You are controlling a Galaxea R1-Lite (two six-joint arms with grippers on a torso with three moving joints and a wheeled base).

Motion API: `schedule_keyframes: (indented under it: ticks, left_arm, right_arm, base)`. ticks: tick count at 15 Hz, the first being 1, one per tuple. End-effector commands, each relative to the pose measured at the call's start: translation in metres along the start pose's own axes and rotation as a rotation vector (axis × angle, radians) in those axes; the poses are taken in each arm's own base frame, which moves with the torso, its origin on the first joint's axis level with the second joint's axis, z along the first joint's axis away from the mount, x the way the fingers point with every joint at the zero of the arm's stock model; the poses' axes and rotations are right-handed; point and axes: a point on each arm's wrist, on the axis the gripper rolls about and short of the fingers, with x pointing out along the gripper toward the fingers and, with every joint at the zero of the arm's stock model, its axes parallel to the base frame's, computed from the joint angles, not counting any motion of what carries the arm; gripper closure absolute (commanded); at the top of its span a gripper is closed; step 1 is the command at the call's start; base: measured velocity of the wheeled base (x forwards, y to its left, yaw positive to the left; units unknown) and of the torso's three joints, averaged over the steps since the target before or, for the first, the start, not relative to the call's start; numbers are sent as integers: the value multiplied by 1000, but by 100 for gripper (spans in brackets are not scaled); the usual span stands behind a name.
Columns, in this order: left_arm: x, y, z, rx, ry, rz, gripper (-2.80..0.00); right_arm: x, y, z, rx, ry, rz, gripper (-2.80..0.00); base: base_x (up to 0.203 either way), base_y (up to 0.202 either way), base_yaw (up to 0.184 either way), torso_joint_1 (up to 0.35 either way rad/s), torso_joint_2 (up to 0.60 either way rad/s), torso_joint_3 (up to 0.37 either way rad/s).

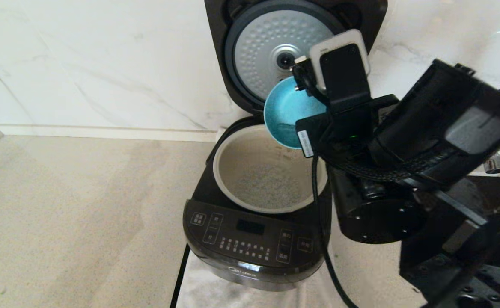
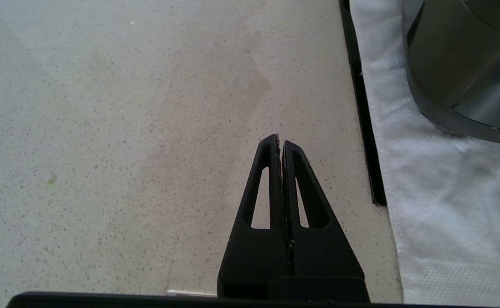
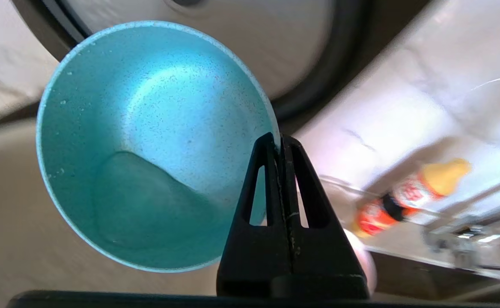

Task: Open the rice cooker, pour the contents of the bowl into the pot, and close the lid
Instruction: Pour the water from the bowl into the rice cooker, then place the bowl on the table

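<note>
- One rice cooker (image 1: 254,244) — black, on the counter.
- One lid (image 1: 250,47), hinged up behind the rice cooker.
- One pot (image 1: 267,171) inside the rice cooker.
- One turquoise bowl (image 1: 286,112), above the back rim of the rice cooker's pot.
- One orange-labelled bottle (image 3: 408,194) — seen beyond the bowl in the right wrist view.
- One black cord, at the rice cooker's right.

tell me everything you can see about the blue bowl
The bowl is a round, turquoise, faintly speckled dish with a thin pale rim and a smooth, matte-looking inside. It still has some water in its low side, and a few tiny specks clinging to the wall. The right gripper is shut on its rim and holds it tipped steeply on its side, mouth facing the pot, above the pot's back edge and in front of the raised lid.
</note>
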Motion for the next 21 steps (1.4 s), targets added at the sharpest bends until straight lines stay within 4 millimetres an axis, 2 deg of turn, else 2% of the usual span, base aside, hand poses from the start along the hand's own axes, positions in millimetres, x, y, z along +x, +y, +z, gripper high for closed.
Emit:
schedule_keyframes:
  ticks: [1, 4, 8, 12, 15, 18, 21]
  left_arm:
    - [0, 0, 0, 1, 1, 0, 0]
    - [0, 0, 0, 1, 2, 0, 0]
    - [0, 0, 0, 1, 3, 0, 0]
    - [0, 0, 0, 1, 3, 0, 0]
    - [0, 0, 0, 1, 3, 0, 0]
    - [0, 0, 0, 1, 3, 0, 0]
    - [0, 0, 0, 1, 1, 0, 0]
  right_arm:
    - [-13, -39, 9, -10, 9, -9, 0]
    - [-17, -75, -6, -109, 72, -35, 0]
    - [0, -130, -40, -287, 255, -161, 0]
    - [-8, -165, -75, -382, 507, -102, 0]
    - [-18, -187, -94, -314, 726, 14, 0]
    - [-25, -208, -100, -102, 948, 168, 0]
    - [-29, -215, -112, -7, 1071, 194, 0]
  base:
    - [0, 0, 0, 0, 0, 0]
    - [0, 0, 0, 0, 0, 0]
    - [0, 0, 0, 0, 0, 0]
    - [0, 0, 0, 0, 0, 0]
    - [0, 0, 0, 0, 0, 0]
    - [0, 0, 0, 0, 0, 0]
    - [0, 0, 0, 0, 0, 0]
